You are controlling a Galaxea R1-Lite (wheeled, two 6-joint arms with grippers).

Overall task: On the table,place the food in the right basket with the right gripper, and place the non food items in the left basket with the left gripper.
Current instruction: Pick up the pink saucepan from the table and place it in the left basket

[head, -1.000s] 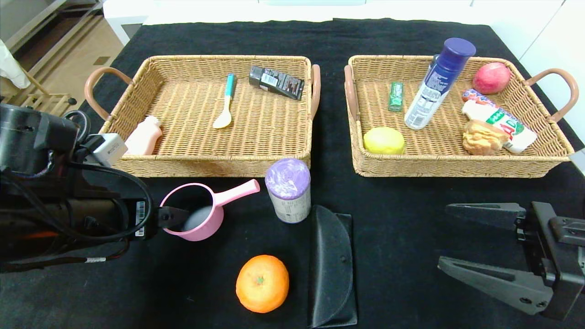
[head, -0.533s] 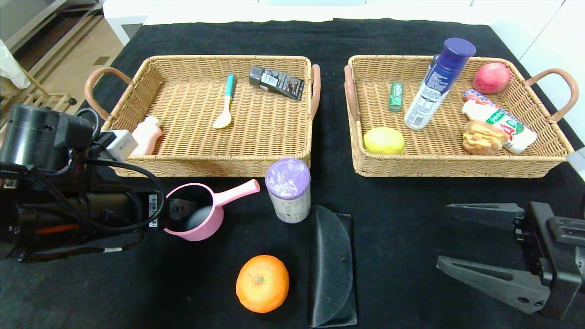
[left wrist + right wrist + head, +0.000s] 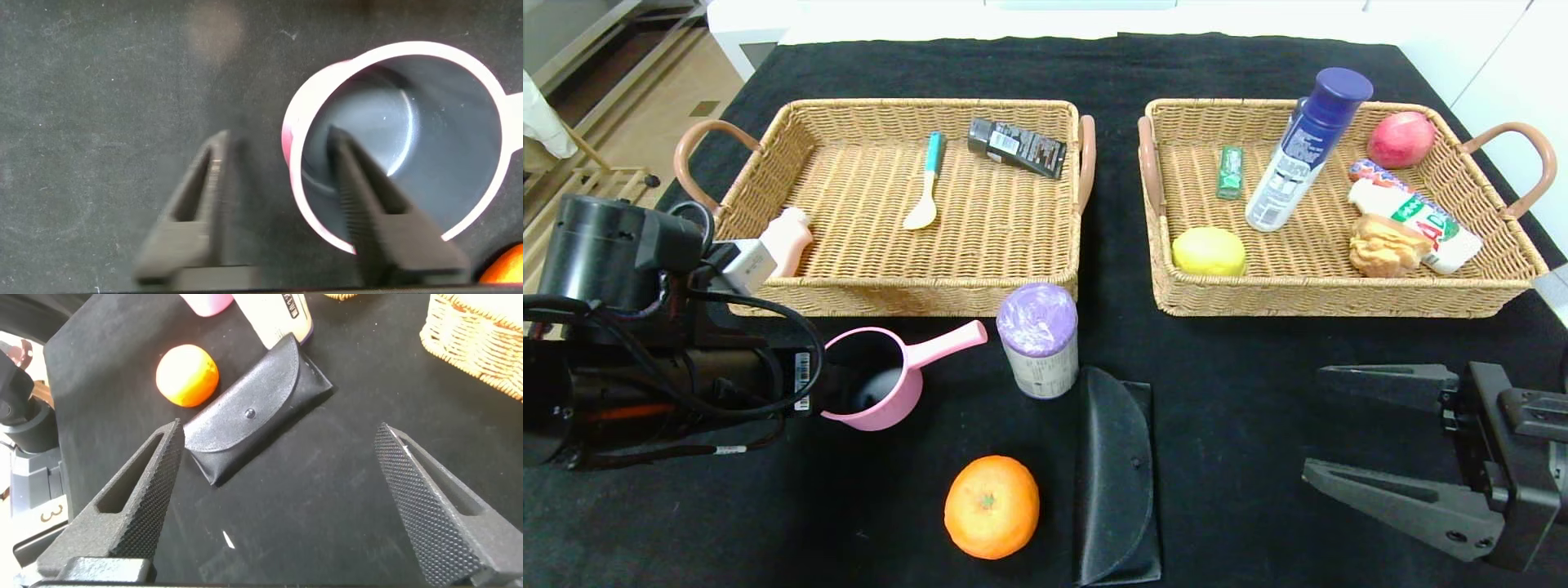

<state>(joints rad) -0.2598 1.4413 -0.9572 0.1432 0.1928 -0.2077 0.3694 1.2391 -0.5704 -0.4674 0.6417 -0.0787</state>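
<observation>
The pink saucepan [image 3: 882, 400] sits on the black-clothed table [image 3: 1241, 367] in front of the left basket [image 3: 898, 298]. My left gripper [image 3: 837, 384] straddles its near rim. In the left wrist view, one finger [image 3: 368, 204] is inside the pan [image 3: 400, 147] and the other stands outside, a gap off the wall; the gripper [image 3: 278, 137] is half open and closing. The purple-lidded canister [image 3: 1039, 339], black pouch [image 3: 1115, 474] and orange [image 3: 992, 506] lie on the cloth. My right gripper [image 3: 1315, 425] hangs open and empty at the right front. The blue bottle [image 3: 1303, 151] and bun [image 3: 1384, 243] are in the right basket [image 3: 1331, 302].
The left basket holds a teal-handled spoon [image 3: 927, 184], a dark box [image 3: 1017, 147] and a pink bottle [image 3: 780, 241]. The right basket also holds a yellow fruit [image 3: 1209, 251], a red apple [image 3: 1401, 139], a green pack [image 3: 1230, 171] and a white packet [image 3: 1417, 220].
My left arm has pushed forward to the saucepan, putting one finger inside its rim, and its jaws have narrowed. The right arm has not moved.
</observation>
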